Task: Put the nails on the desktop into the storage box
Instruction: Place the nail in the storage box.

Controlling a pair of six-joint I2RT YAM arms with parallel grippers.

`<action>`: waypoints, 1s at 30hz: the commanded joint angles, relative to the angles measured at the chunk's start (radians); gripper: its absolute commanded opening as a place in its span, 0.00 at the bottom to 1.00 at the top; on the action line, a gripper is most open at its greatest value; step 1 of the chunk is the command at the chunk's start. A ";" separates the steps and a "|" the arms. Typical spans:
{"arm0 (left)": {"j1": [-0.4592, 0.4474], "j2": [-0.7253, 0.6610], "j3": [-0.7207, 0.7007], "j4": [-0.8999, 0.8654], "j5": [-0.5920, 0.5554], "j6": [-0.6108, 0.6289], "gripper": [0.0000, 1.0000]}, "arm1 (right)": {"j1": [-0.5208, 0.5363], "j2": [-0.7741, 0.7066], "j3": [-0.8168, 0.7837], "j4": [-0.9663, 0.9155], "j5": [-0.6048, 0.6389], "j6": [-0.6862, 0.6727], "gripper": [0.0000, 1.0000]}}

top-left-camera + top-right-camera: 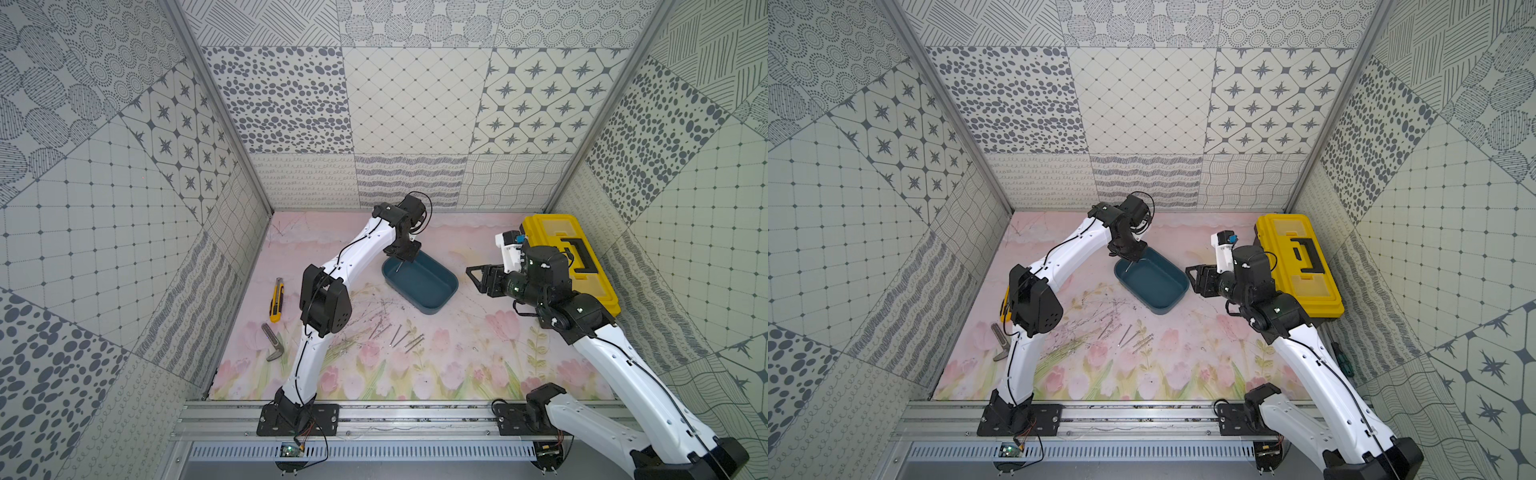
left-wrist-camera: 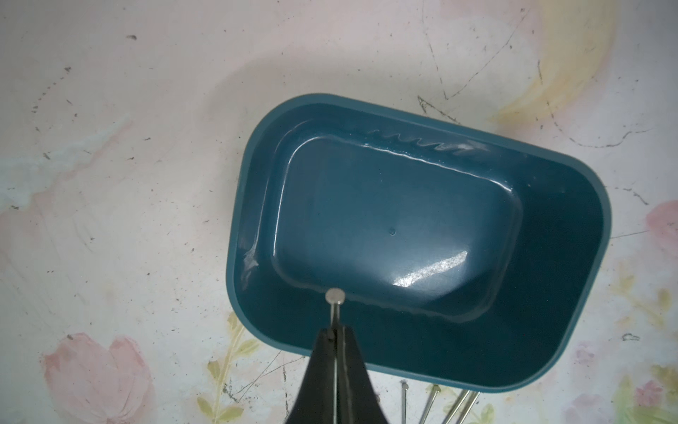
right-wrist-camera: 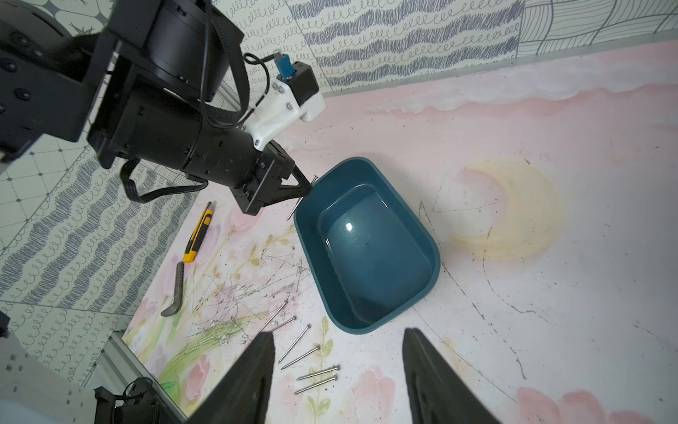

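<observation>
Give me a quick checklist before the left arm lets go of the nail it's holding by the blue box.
1. Grip: left gripper shut on the nail: ok.
2. Nail over the box: the head is above the inside but close to the rim; whether the whole nail clears it: cannot tell.
3. Box open and empty: ok.
4. Right gripper open, apart from the box: ok.
5. All nails collected: not ok; several loose nails lie on the table.
</observation>
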 commanded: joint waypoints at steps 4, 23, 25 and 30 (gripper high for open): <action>0.011 0.071 0.026 0.020 0.043 0.106 0.00 | 0.002 -0.007 -0.006 0.002 0.006 -0.011 0.61; 0.021 0.203 0.099 0.092 0.043 0.177 0.00 | -0.001 0.013 -0.008 -0.016 0.005 -0.014 0.61; 0.021 0.208 0.089 0.097 0.042 0.175 0.00 | -0.002 0.022 -0.011 -0.016 -0.001 -0.016 0.61; 0.021 0.203 0.030 0.137 0.044 0.169 0.00 | 0.000 0.053 -0.029 -0.005 -0.045 -0.038 0.60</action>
